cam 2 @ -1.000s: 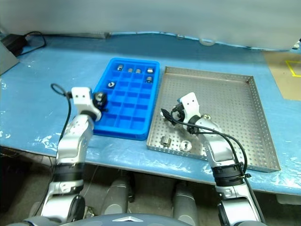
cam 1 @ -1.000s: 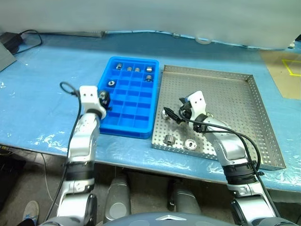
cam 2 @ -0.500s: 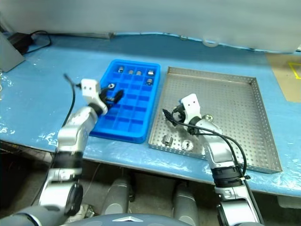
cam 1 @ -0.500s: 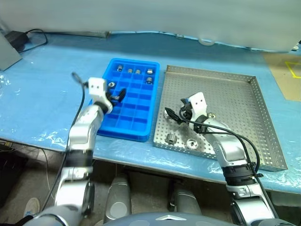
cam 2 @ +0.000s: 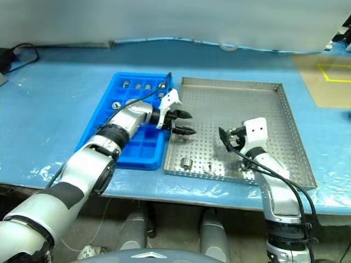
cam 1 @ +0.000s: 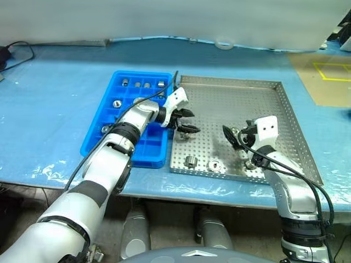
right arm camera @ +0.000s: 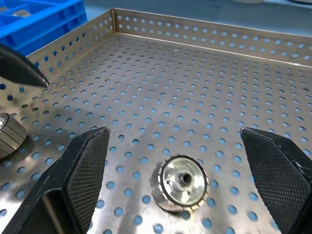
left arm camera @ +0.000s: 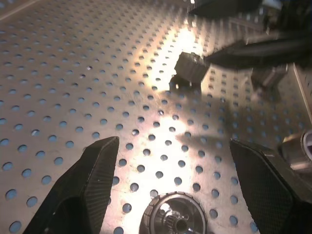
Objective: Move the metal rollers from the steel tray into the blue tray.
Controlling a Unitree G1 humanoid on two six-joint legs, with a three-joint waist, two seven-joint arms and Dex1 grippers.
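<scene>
The steel tray (cam 1: 263, 109) lies right of the blue tray (cam 1: 143, 149). My left gripper (cam 1: 193, 121) reaches across the blue tray into the steel tray's left part, open, just above one of the metal rollers (left arm camera: 175, 218), which lies between its fingers. My right gripper (cam 1: 230, 138) is open and low over the steel tray's near right part, with another roller (right arm camera: 180, 184) lying between its fingers. Two more rollers (cam 1: 190, 161) (cam 1: 214, 165) lie near the steel tray's front rim. Several rollers (cam 1: 137, 84) sit in the blue tray's compartments.
The trays rest side by side on a blue-covered table (cam 1: 55, 109), whose front edge runs close below them. A black cable (cam 1: 11, 52) lies at the far left. The steel tray's far half (cam 1: 236, 98) is bare.
My left arm swung right from the blue tray's left side into the steel tray, and its gripper opened. My right gripper drew back to the right within the steel tray. The camera also shifted.
</scene>
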